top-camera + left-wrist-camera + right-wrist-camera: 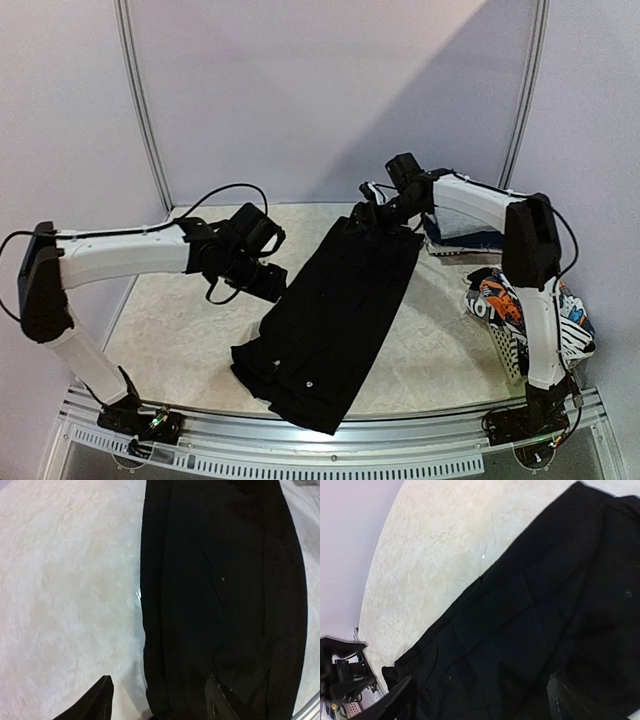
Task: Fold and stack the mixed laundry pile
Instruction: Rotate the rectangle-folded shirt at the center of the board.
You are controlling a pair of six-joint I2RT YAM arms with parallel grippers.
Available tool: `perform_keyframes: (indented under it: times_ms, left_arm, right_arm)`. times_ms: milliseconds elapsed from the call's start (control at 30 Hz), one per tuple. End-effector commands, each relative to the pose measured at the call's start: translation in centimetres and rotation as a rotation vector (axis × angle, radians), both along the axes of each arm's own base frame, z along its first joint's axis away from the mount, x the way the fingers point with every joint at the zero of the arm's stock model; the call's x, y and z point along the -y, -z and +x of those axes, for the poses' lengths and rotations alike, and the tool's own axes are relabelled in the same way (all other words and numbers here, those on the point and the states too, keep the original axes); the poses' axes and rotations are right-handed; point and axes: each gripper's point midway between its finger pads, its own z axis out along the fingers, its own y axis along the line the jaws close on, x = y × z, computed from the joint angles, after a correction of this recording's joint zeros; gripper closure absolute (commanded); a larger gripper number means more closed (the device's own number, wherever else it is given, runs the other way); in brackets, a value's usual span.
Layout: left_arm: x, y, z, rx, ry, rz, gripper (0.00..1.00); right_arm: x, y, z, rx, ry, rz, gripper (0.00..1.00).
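Observation:
A large black garment (335, 310) lies spread in a long strip slanting across the table, from the far middle to the near edge. My left gripper (268, 283) is open at its left edge; in the left wrist view the gripper (157, 702) straddles the cloth's edge (225, 580), one finger over bare table. My right gripper (362, 222) is open at the garment's far end; in the right wrist view the gripper (480, 702) is spread just above the black cloth (530, 630). Neither holds anything.
A folded stack of grey (455, 210) and navy (470, 242) pieces lies at the back right, behind the right arm. A white lattice basket (508, 350) at the right edge holds orange-black-white printed cloth (500, 300). The garment's near corner reaches the table's front rim (400, 415).

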Motion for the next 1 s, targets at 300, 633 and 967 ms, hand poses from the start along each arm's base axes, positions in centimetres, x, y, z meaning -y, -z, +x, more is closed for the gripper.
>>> perform_keyframes:
  times_ms: [300, 633, 967]
  left_arm:
    - [4.1, 6.8, 9.2, -0.161, 0.183, -0.025, 0.44]
    - [3.8, 11.0, 9.9, -0.242, 0.149, -0.036, 0.59]
    - [3.4, 12.5, 9.5, -0.282, 0.119, -0.075, 0.88]
  right_arm:
    - [11.0, 4.6, -8.8, 0.022, 0.305, -0.242, 0.05]
    - [10.5, 8.7, -8.2, -0.058, 0.300, -0.256, 0.33]
    - [9.8, 11.6, -7.5, -0.127, 0.287, -0.279, 0.69]
